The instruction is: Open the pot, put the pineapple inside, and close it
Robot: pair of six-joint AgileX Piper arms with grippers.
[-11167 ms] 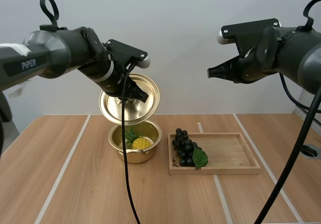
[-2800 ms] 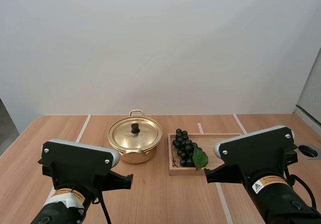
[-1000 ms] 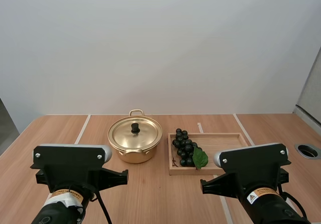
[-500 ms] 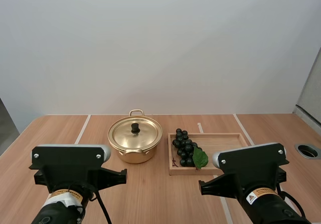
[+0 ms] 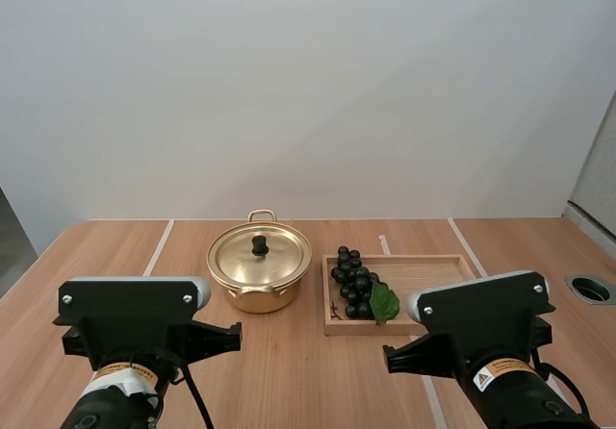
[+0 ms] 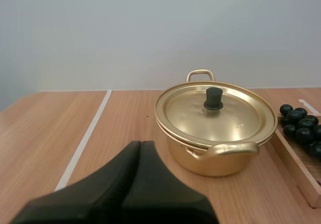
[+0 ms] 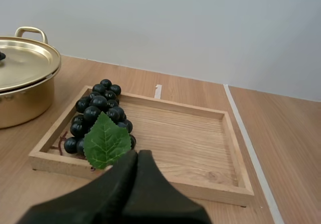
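Left gripper (image 6: 141,146) is clenching nothing, facing the lidded gold metal pot (image 6: 216,133). Right gripper (image 7: 137,154), same deal, is hovering near the front edge of the rectangular wooden tray (image 7: 185,138). Bare tabletop (image 5: 289,371) is surrounding both.

A gold pot (image 5: 258,299) sits on the wooden counter (image 5: 289,371), lid (image 5: 277,256) on. At its 3 o'clock, just beside it, a wooden tray (image 5: 433,294) holds a bunch of dark grapes (image 5: 351,280) at its 9 o'clock end.

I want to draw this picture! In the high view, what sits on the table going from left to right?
pot with its lid on → bunch of grapes → bare end of the wooden tray
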